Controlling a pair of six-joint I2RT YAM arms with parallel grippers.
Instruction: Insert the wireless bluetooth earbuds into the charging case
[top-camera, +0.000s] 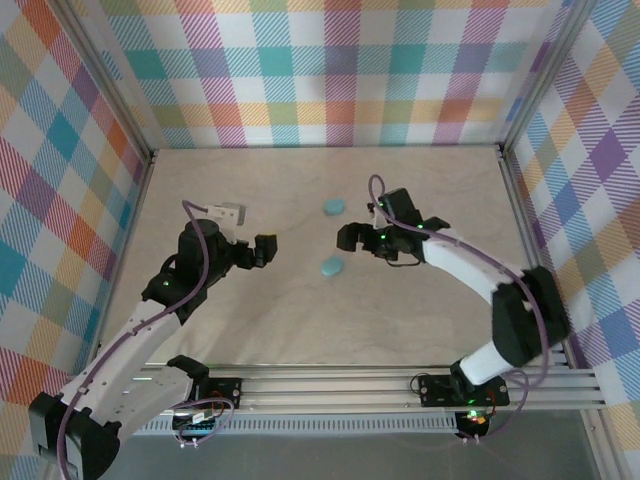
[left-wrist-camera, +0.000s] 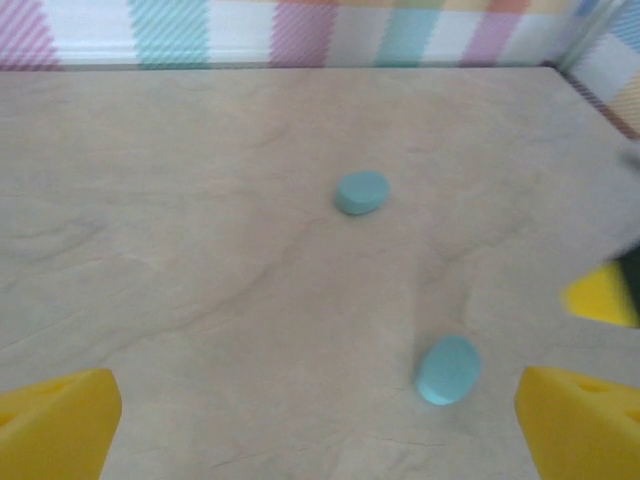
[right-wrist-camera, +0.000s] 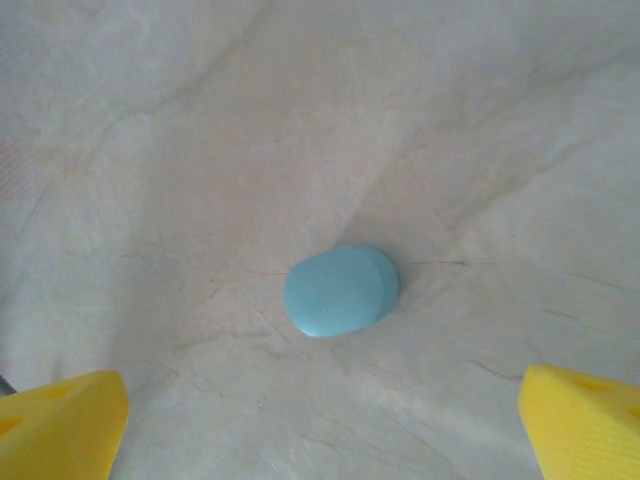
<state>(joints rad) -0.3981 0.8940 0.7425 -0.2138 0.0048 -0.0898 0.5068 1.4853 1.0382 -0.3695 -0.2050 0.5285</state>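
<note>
Left gripper (left-wrist-camera: 320, 425): jaws are standing released, holding nothing.
Right gripper (right-wrist-camera: 320, 425): jaws are gaping wide, empty, facing one case.
Cases: far case (top-camera: 333, 207) and near case (top-camera: 331, 267) are lying mid-desk, apparently shut.
Progress: earbuds are probably sitting inside; I cannot tell.

Far case (top-camera: 333, 207) and near case (top-camera: 330, 267): plain light teal. Worktop (top-camera: 250, 330): pale beige with faint marble-like veining. Walls (top-camera: 330, 70): plaid in pink, teal, orange, yellow and purple. Left hand (left-wrist-camera: 320, 420) and right hand (right-wrist-camera: 322, 420): bright yellow fingertips (right-wrist-camera: 60, 420).
</note>
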